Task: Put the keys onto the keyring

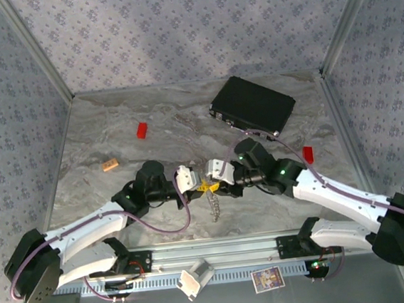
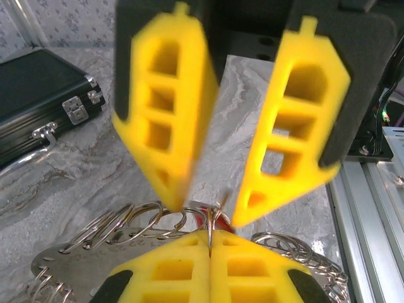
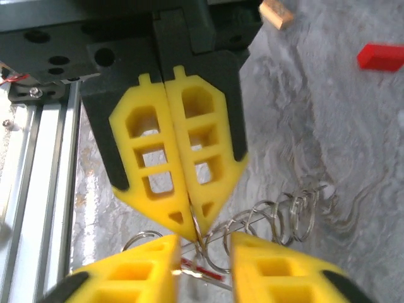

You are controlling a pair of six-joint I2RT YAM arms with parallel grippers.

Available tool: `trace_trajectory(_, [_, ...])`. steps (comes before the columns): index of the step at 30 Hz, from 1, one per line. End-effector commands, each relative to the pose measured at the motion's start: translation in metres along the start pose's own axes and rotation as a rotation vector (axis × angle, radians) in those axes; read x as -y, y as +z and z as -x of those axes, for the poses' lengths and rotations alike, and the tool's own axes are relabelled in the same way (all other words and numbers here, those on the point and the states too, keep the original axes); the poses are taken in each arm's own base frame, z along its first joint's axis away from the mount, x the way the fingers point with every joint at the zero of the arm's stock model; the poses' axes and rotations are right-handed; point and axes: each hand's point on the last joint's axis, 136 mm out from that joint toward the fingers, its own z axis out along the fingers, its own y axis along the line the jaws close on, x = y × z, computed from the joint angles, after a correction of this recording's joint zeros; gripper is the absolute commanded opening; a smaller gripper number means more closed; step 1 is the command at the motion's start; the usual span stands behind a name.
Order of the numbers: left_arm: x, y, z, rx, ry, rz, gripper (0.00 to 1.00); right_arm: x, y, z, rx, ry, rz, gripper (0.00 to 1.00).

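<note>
left gripper (image 3: 189,235) is clamped shut, yellow fingers pinching a wire loop of the keyring (image 3: 278,218). right gripper (image 3: 203,245) meets it tip to tip, jaws parted either side of that loop, gripping nothing. the rest of the keyring hangs in the air below the grippers.
</note>
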Motion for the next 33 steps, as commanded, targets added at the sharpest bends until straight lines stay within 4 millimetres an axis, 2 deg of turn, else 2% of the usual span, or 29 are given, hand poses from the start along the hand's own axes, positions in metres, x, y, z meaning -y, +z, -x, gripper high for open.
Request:
trace_trajectory(1, [0.004, -0.006, 0.029, 0.140, 0.033, -0.002, 0.00, -0.004, -0.014, 0.017, 0.171, 0.098, 0.057, 0.31])
trace_trajectory(7, [0.005, -0.009, 0.032, 0.206, 0.021, 0.005, 0.00, -0.007, -0.010, 0.012, 0.191, 0.128, 0.055, 0.30])
trace_trajectory(16, [0.008, -0.010, 0.033, 0.230, 0.012, -0.009, 0.00, -0.012, 0.000, 0.014, 0.192, 0.121, 0.090, 0.25])
trace_trajectory(20, [0.010, -0.010, 0.033, 0.232, 0.013, -0.019, 0.00, -0.011, 0.002, 0.016, 0.192, 0.114, 0.085, 0.18])
trace_trajectory(25, [0.011, -0.011, 0.033, 0.237, 0.015, -0.019, 0.00, -0.014, 0.002, 0.016, 0.190, 0.103, 0.099, 0.00])
trace_trajectory(27, [0.008, -0.011, 0.034, 0.233, 0.009, -0.006, 0.00, -0.016, 0.000, 0.017, 0.187, 0.092, 0.109, 0.00])
trace_trajectory(29, [0.003, -0.009, 0.030, 0.199, -0.004, 0.017, 0.08, -0.017, -0.002, 0.016, 0.162, 0.076, 0.115, 0.00])
trace_trajectory(33, [-0.001, -0.009, 0.020, 0.099, 0.002, 0.037, 0.13, -0.015, -0.005, 0.006, 0.069, 0.039, 0.095, 0.00])
